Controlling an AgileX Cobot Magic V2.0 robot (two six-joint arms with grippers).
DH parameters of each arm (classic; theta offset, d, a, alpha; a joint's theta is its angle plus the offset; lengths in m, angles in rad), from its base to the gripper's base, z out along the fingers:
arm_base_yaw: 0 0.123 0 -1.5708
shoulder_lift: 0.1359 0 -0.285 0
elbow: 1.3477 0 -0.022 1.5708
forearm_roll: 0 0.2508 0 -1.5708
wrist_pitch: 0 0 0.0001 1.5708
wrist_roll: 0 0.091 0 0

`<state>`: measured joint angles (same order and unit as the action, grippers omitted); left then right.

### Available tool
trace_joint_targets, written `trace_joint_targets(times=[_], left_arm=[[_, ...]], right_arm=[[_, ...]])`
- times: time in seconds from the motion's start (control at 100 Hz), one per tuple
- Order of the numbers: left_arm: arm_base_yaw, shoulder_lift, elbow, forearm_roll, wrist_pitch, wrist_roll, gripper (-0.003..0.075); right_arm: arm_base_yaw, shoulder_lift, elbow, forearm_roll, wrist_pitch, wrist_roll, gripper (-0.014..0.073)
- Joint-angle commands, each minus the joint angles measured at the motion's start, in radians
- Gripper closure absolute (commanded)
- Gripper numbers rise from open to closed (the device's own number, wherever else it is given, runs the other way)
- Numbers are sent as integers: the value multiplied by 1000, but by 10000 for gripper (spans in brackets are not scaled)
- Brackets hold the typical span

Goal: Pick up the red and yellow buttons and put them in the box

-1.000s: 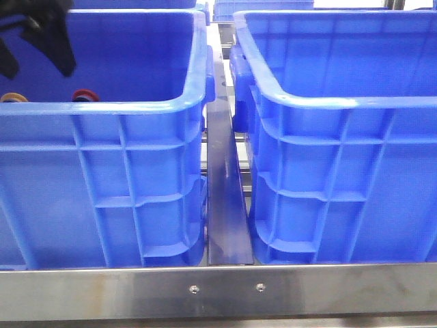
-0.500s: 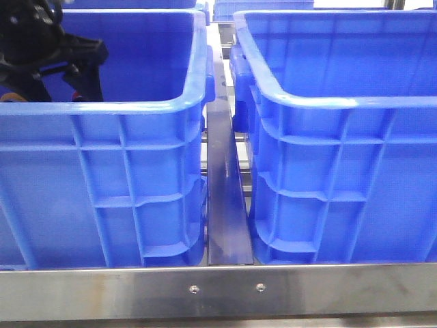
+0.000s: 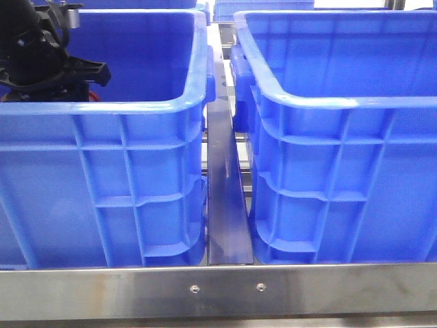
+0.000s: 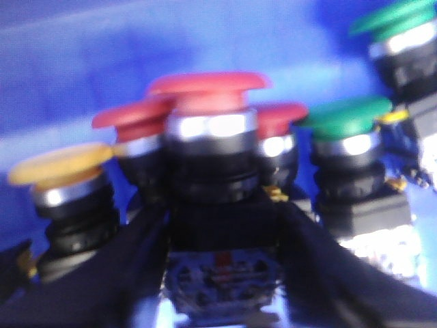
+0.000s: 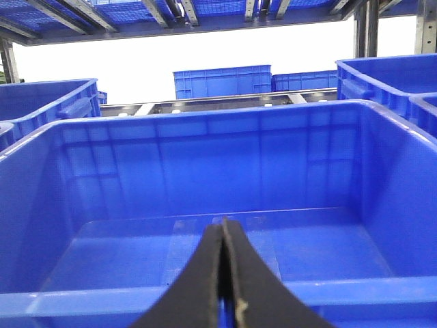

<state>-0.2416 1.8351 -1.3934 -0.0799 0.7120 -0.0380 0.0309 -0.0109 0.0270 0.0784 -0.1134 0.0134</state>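
In the left wrist view a red button [image 4: 208, 102] with a chrome collar and black body stands between the fingers of my left gripper [image 4: 225, 215]. The jaws are apart and lie close along both sides of its body. The view is blurred. A yellow button [image 4: 61, 164] stands beside it, outside the jaws. In the front view my left gripper [image 3: 82, 74] is down inside the left blue crate [image 3: 102, 109]. My right gripper [image 5: 223, 225] is shut and empty, above the empty right blue crate [image 5: 205, 116], and does not show in the front view.
Two more red buttons [image 4: 130, 119] [image 4: 276, 117] stand behind the framed one, and two green buttons [image 4: 348, 119] [image 4: 403, 17] to the side. The right crate [image 3: 341, 102] sits beside a steel divider [image 3: 224, 198]. A steel rail [image 3: 218, 290] runs along the front.
My left arm has come down from the upper left into the left crate and turned, so its fingers now sit low behind the crate's front rim. The crates have not moved.
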Motion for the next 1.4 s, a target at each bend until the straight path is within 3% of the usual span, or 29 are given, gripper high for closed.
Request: trace_joint_targets(times=[0.0, 0.39, 0.9, 1.12, 1.39], left_arm=[[-6, -82, -35, -6, -26, 0, 720], [-84, -343, 19, 11, -14, 25, 739], [-394, -769, 283, 35, -96, 25, 739], [-468, -850, 328, 35, -90, 25, 739], [-473, -856, 339, 35, -87, 25, 739]], right_arm=[[-6, -25, -19, -7, -84, -4, 662], [-6, -25, -19, -7, -84, -4, 662], [-6, -25, -19, -7, -84, -4, 662], [-6, -25, -19, -7, -85, -4, 662], [-6, -24, -60, 17, -106, 26, 662]])
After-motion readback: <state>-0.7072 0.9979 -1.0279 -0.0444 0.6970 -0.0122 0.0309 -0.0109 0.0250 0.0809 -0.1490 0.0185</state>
